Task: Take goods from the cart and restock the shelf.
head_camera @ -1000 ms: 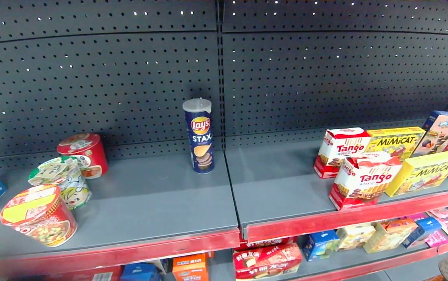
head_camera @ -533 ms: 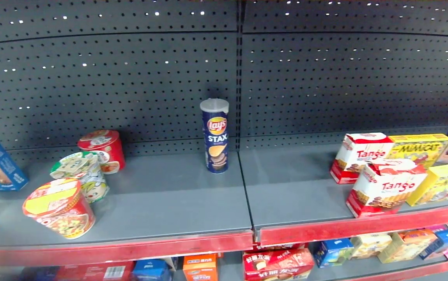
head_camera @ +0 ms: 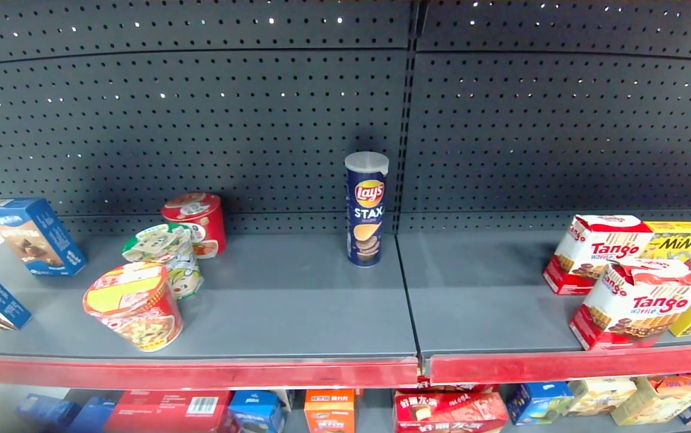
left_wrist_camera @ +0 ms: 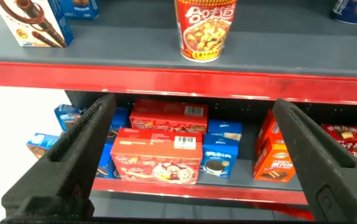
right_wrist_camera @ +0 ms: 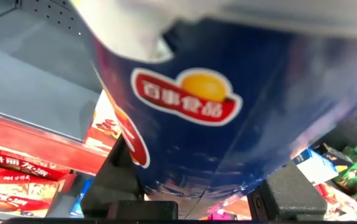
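While my right gripper (right_wrist_camera: 197, 196) clamped a dark blue cylindrical chip tube (right_wrist_camera: 228, 124) between its fingers, my left gripper (left_wrist_camera: 193, 106) hung spread wide and empty, lower than the standing dark blue lidded chip tube (head_camera: 367, 207) and to its left. Carrying was, I judged, the step in hand; next the held tube needed setting upright on the grey metal shelf (head_camera: 297, 300) beside that standing tube.

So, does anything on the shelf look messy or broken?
Yes. The front wafer box on the right of the grey shelf looks crumpled on top, unlike the neat back wafer box. The green-and-white noodle cup seems to lean sideways. The chips can stands straight.
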### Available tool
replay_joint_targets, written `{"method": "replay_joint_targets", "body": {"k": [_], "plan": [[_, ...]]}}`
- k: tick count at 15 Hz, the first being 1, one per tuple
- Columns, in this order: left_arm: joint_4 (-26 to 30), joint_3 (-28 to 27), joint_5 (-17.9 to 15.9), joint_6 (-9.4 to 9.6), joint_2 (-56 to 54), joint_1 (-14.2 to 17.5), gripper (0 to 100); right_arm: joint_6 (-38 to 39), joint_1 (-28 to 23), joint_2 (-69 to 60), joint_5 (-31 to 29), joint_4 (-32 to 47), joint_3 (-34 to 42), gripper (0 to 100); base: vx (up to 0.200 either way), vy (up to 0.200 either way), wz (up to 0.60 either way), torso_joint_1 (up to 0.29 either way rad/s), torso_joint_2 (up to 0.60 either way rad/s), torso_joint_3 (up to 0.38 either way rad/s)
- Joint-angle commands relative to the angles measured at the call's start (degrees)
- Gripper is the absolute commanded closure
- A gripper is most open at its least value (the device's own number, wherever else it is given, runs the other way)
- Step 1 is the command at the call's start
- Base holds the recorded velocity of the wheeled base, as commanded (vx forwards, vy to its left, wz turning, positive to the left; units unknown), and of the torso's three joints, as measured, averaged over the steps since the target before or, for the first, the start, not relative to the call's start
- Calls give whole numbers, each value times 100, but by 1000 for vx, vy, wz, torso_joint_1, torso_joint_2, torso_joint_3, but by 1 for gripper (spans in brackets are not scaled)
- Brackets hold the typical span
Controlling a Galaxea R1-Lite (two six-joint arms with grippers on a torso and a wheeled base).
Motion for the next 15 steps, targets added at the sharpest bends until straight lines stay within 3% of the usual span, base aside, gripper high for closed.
{"method": "replay_joint_targets", "body": {"k": [1,5,6,7,8,10,12,13,14,15], "plan": [[0,0,3,-6,7,4,0,14,-8,-90,1,12,11,100,0,0,0,0,0,0],[0,0,-6,29,7,4,0,489,-175,-186,-236,20,-121,100,0,0,0,0,0,0],[0,0,-23,187,7,4,0,630,-298,-239,-465,29,-182,100,0,0,0,0,0,0],[0,0,-129,539,7,4,0,832,-359,-292,-544,38,-270,100,0,0,0,0,0,0],[9,-9,-357,653,7,4,0,1034,-377,-380,-570,82,-393,100,0,0,0,0,0,0],[53,-26,-717,626,7,-5,0,1386,-816,-547,-728,706,-719,100,0,0,0,0,0,0],[53,-26,-717,626,86,-5,0,2080,-1221,-784,-728,1532,-1017,100,0,0,0,0,0,0],[44,-26,-735,688,253,-5,0,2423,-1361,-916,-728,1980,-1211,100,0,0,0,0,0,0],[35,-70,-770,952,543,-31,0,2889,-1686,-1136,-728,2815,-1571,100,0,0,0,0,0,0],[44,-79,-841,969,702,-181,0,3117,-1888,-1311,-720,3439,-1844,100,0,0,0,0,0,0]]}}
